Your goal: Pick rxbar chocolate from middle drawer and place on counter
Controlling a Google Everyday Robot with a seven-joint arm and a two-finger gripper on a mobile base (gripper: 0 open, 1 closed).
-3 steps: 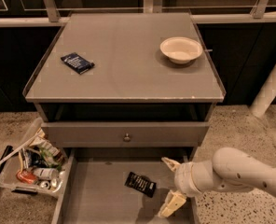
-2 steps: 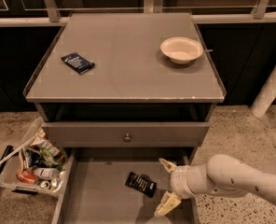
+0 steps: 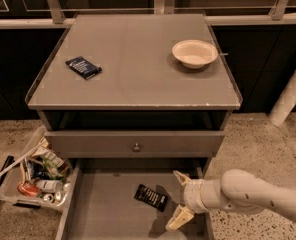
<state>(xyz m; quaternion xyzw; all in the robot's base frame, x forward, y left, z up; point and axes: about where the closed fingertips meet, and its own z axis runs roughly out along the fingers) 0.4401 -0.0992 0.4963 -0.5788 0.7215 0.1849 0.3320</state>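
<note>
1. counter (image 3: 133, 79): matte grey, smooth; front edge worn pale.
2. drawer knob (image 3: 136, 147): metallic sheen.
3. rxbar chocolate (image 3: 150, 197): black wrapper, pale print.
4. gripper (image 3: 172, 200), at 3 o'clock of the rxbar chocolate: smooth cream, plastic-looking fingers (image 3: 180, 218).
5. floor (image 3: 248, 144): rough, speckled.

One high camera faces counter (image 3: 138, 69); hand (image 3: 180, 198) lower right.

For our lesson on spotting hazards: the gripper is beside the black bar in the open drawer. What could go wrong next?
1. The rxbar chocolate lies flat on the middle drawer floor; the open gripper, just beside it, may push it rather than grasp it.
2. Lifting towards the counter, the arm could catch the drawer front above.
</note>
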